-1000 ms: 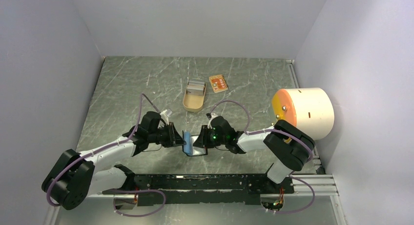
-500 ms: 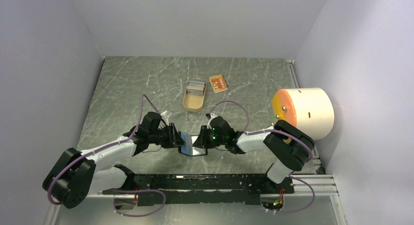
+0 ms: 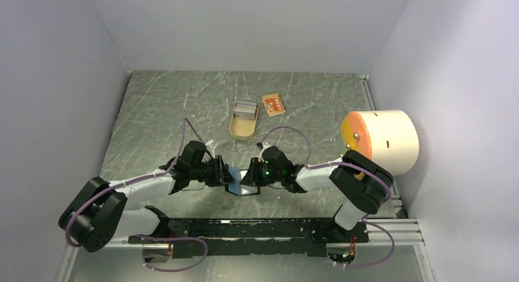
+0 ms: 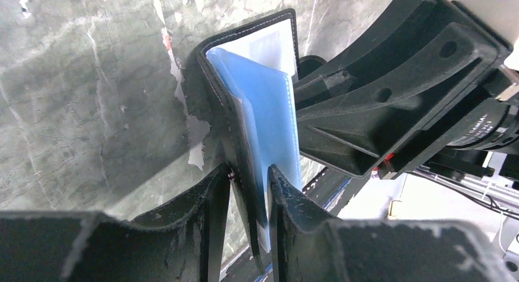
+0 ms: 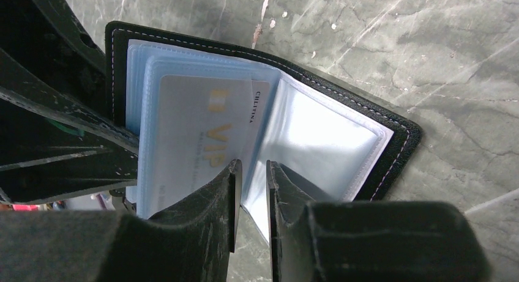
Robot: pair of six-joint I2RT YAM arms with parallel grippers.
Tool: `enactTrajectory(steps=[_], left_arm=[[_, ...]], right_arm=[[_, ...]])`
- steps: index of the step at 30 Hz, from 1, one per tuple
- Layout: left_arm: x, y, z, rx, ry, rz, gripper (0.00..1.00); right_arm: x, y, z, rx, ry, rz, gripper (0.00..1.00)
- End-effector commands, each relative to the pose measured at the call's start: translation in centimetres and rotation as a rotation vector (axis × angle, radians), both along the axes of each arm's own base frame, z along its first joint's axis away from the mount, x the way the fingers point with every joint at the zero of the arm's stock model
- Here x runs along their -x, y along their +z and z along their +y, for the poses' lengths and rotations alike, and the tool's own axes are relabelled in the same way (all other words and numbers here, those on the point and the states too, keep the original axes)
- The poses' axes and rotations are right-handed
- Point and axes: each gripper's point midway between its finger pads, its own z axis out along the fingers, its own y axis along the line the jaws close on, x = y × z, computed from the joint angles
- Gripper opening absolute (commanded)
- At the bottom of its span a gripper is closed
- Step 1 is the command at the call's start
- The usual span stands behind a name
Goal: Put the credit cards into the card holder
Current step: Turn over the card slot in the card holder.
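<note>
Right wrist view:
- Pale grey-white flat card [image 5: 196, 135], tucked in a clear blue sleeve of the black leather-like folding card holder [image 5: 392, 141]. Large gold letters "VIP" on its face, with a small gold emblem above them, not legible. Fine print below is too faint to read.
- Paler strip [image 5: 259, 111] just beside that card's right edge, in the same sleeve: "CHLITINA" in small dark capitals running along the edge.

Left wrist view:
- Black housing of the right arm [image 4: 428, 80]: small white lettering at the far right, cut off and unreadable.

Top view:
- Tan-orange flat card [image 3: 273, 104] on the desk: printed marks too small to read.
</note>
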Motion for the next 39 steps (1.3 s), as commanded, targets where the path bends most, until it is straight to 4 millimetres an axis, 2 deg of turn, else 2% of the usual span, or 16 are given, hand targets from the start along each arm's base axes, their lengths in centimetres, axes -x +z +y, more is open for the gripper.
enactTrajectory(steps=[1, 11, 13, 15, 17, 18, 20, 26, 28, 30, 33, 39], left_arm=[[-0.6, 1.0, -1.3, 0.032, -0.023, -0.034, 0.34], [-0.3, 0.1, -2.1, -0.012, -0.045, -0.018, 0.33], [-0.4, -0.1, -2.0, -0.034, -0.041, -0.017, 0.32], [-0.4, -0.5, -1.7, -0.079, -0.026, -0.005, 0.25], [-0.6, -0.9, -1.2, -0.129, -0.007, 0.0, 0.11], [-0.6, -0.9, -1.0, -0.146, -0.005, 0.002, 0.09], [-0.6, -0.9, -1.0, -0.173, -0.005, 0.0, 0.09], [-0.7, -0.4, -1.2, -0.222, -0.004, -0.014, 0.09], [-0.6, -0.1, -1.6, -0.216, -0.011, -0.013, 0.11], [-0.5, 0.2, -1.9, -0.212, -0.018, -0.011, 0.14], [-0.5, 0.6, -2.2, -0.216, -0.02, -0.012, 0.15], [-0.4, 0.7, -2.3, -0.249, -0.023, -0.011, 0.09]], right_arm=[[0.1, -0.9, -0.3, 0.042, 0.002, 0.001, 0.27], [0.1, -1.1, -0.2, 0.043, 0.005, 0.005, 0.3], [0.1, -0.9, -0.3, 0.05, 0.003, -0.001, 0.33], [-0.3, -0.6, -0.7, 0.074, -0.016, -0.016, 0.4], [-0.7, 0.2, -1.3, 0.092, -0.033, -0.043, 0.48], [-0.9, 0.7, -1.5, 0.095, -0.041, -0.055, 0.52], [-1.1, 2.0, -1.7, 0.087, -0.055, -0.078, 0.58], [-1.6, 5.7, -1.7, 0.038, -0.086, -0.127, 0.61], [-1.6, 6.6, -1.5, 0.021, -0.082, -0.135, 0.65], [-1.6, 7.1, -1.2, 0.018, -0.079, -0.141, 0.71], [-1.7, 7.6, -0.8, 0.007, -0.076, -0.143, 0.72], [-1.7, 7.1, 0.3, 0.016, -0.057, -0.132, 0.72]])
